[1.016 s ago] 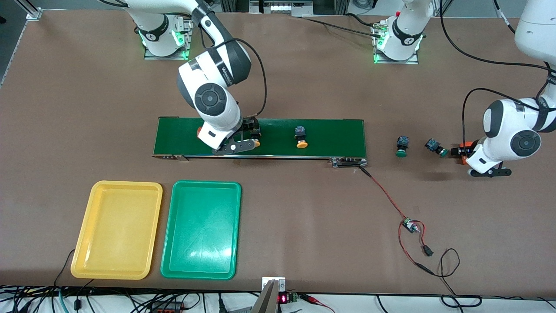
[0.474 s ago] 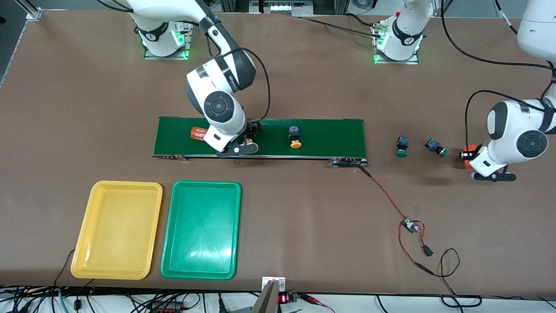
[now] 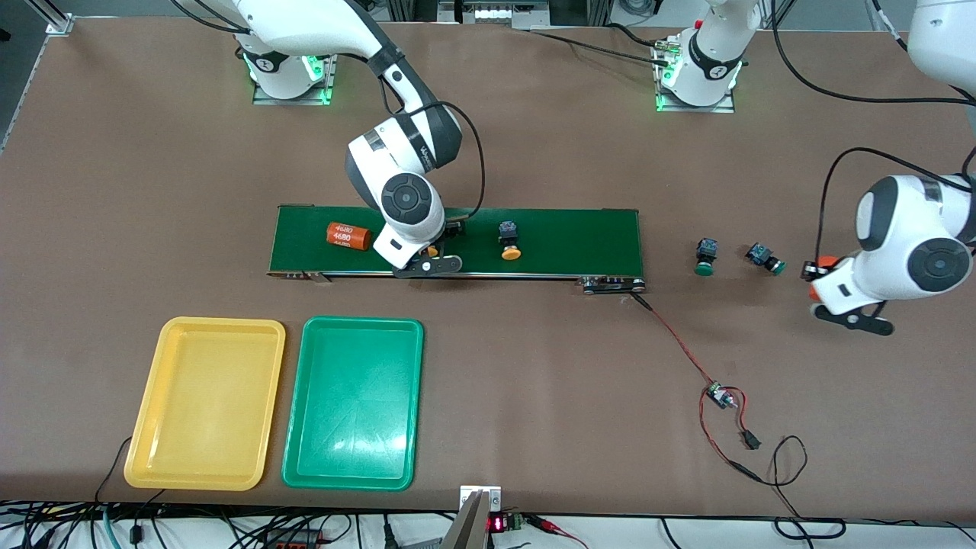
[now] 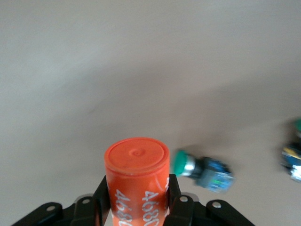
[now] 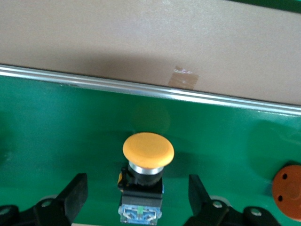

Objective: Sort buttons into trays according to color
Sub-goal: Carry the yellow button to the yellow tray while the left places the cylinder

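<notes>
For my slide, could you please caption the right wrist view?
Right gripper, fingers open, straddles a yellow-capped button on the green conveyor belt.

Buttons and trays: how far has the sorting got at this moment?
Nothing sorted: yellow tray and green tray hold no buttons. In hand: right gripper, open, straddles a yellow button on the conveyor; left gripper holds an orange cylinder. Left: another yellow button, two green buttons.

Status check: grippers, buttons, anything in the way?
Right gripper open, jaws astride a yellow button on the belt. Left gripper shut on an orange cylinder. Trays empty. Second cylinder on belt.
</notes>
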Tool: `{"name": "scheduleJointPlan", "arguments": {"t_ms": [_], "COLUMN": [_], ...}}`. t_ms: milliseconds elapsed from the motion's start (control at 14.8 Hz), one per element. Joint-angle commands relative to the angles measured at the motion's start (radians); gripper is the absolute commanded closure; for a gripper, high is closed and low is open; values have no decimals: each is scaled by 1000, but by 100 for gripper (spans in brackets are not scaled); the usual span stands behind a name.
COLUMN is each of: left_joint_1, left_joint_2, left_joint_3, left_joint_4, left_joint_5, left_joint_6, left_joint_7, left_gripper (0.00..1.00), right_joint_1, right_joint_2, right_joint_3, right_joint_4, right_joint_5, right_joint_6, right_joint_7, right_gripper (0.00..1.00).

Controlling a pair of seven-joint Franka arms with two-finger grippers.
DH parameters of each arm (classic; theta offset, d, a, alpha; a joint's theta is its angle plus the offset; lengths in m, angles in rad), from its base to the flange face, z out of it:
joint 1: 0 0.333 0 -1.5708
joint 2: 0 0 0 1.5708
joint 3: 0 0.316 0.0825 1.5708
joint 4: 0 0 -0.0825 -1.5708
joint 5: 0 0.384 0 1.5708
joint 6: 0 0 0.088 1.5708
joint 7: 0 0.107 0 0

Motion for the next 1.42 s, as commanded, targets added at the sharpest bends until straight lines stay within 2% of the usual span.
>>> {"name": "scheduleJointPlan", "arguments": {"t_ms": [0,135,339,474,610,745,881,948,1016,1219,1355], "left_joint_1": [2,-3,-5,-20,-41,-73,-142,-174,-192,-221,-244], "left_joint_2": [-18,-18,-18,-18,-17,-12,6,24,29,29,29], "left_joint_3": [-78,-107,-173,-230,-291,-333,-339,-339,-341,-341,-342], "left_joint_4": [-4,-9,-20,-21,-21,-26,-29,-34,-50,-142,-182], "left_joint_5": [-37,-76,-162,-165,-166,-166,-165,-165,-165,-166,-165], "left_joint_6": [-34,-33,-47,-48,-50,-47,-35,-19,16,169,225], "left_joint_7": [171,292,394,416,414,416,419,419,419,394,323], "left_gripper": [78,79,79,79,79,79,79,79,79,79,78], "right_joint_1": [-6,-9,-10,-14,-24,-37,-47,-47,-49,-101,-164], "right_joint_2": [5,5,4,1,-13,-30,-34,-31,-18,15,24], "right_joint_3": [-6,-9,-12,-13,-19,-52,-93,-148,-195,-271,-279], "right_joint_4": [10,7,8,13,22,51,111,152,180,196,200], "right_joint_5": [-6,-6,-6,-2,-3,-3,-6,-9,-11,-12,-15], "right_joint_6": [-2,-7,-8,-10,-11,-22,-68,-117,-134,-125,-106], "right_joint_7": [17,17,16,16,10,3,6,6,5,-3,-38], "right_gripper": [48,62,75,82,83,83,94,96,97,100,100]}}
